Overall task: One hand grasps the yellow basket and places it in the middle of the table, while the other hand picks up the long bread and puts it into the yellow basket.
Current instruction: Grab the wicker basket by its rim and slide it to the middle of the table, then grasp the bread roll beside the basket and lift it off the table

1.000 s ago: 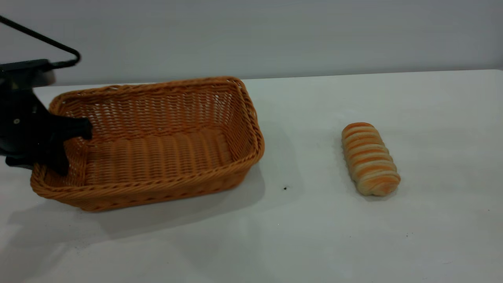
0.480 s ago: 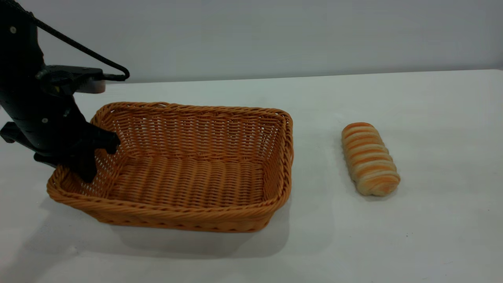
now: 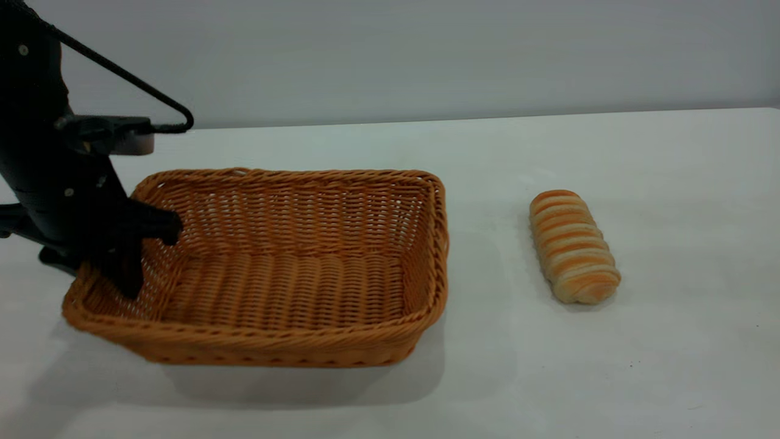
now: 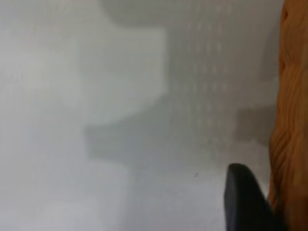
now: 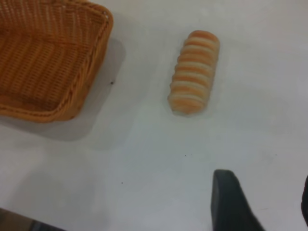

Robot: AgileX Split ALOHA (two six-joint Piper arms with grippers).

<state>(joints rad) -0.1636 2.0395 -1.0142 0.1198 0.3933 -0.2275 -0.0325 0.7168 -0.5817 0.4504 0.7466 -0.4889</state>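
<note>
Letting go of the basket point(image 3: 286, 268) at its left short wall: left gripper point(image 3: 131, 244) sitting at the far left of the exterior view, jaws opening over the rim, one finger point(image 3: 155, 222) inside against the weave, the other outside. Showing only one dark fingertip point(image 4: 243, 199) pressed beside the orange wicker point(image 4: 291, 125) in the left wrist view. Resting flat on the white worktop point(image 3: 548, 378), basket lying left of centre, long sides running left to right, casting a shadow in front. Lying well apart to the basket's right, bread point(image 3: 573, 246) sitting on the worktop, one end angled toward the camera. Hovering above the worktop near the bread point(image 5: 194, 72) with nothing between its jaws, right gripper point(image 5: 264, 202) standing spread wide; basket corner point(image 5: 72, 62) showing beyond.
</note>
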